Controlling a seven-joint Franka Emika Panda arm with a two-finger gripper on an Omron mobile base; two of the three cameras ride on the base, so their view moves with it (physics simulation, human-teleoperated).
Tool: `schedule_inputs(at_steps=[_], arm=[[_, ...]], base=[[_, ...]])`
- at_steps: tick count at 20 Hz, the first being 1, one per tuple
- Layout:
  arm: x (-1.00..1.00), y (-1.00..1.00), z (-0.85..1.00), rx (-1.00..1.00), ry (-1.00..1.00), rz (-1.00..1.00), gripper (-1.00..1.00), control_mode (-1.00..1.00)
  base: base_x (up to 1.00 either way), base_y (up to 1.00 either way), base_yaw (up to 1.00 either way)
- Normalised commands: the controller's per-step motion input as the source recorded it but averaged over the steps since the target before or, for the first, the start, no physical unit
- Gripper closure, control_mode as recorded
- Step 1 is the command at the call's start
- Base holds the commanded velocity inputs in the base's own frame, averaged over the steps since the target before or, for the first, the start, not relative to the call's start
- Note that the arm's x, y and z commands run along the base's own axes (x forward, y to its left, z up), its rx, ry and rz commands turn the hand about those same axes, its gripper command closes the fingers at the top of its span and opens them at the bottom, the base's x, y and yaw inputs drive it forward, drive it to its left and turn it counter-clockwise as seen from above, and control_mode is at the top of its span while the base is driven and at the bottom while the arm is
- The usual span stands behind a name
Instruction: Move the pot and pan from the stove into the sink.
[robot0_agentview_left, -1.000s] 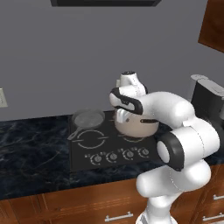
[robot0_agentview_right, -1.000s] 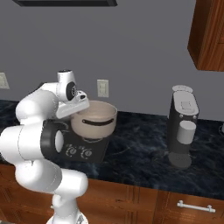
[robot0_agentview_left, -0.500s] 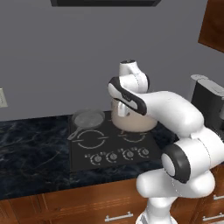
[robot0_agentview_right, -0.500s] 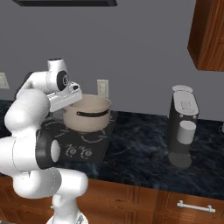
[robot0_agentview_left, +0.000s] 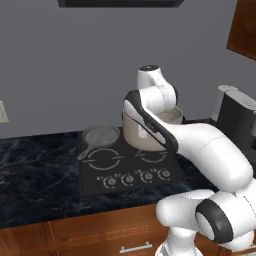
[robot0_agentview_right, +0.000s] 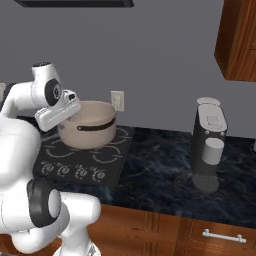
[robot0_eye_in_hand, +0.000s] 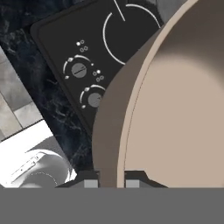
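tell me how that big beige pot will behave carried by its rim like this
The pot looks rigid, so it shouldn't flex. It is deep and wide, and the gripper pinches only a thin edge of the rim, so it may well tilt or swing. The smooth wall suggests it could slip if jerked, with the stove just below.

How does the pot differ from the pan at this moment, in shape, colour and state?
The pot is deep and beige with a pale inside; the pan is shallow and grey. The pot is much larger and taller than the pan. The pincer is shut on the pot's rim, while the pan lies free at the back left of the stove. Both are round cookware over the stove.
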Motion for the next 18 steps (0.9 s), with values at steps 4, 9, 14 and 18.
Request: schedule_inputs(at_steps=[4, 9, 14, 18], arm=[[-0.67, 0.01, 0.24, 0.0, -0.26, 0.11, 1.0, -1.0], [-0.66, 0.0, 0.13, 0.01, -0.28, 0.12, 1.0, -1.0], [-0.16, -0.02, 0.02, 0.01, -0.09, 0.02, 1.0, -1.0], [0.0, 0.0, 0.0, 0.0, 0.0, 0.0, 1.0, -1.0]], base=[[0.0, 0.0, 0.0], [0.0, 0.0, 0.0], [0.0, 0.0, 0.0], [0.0, 0.0, 0.0]])
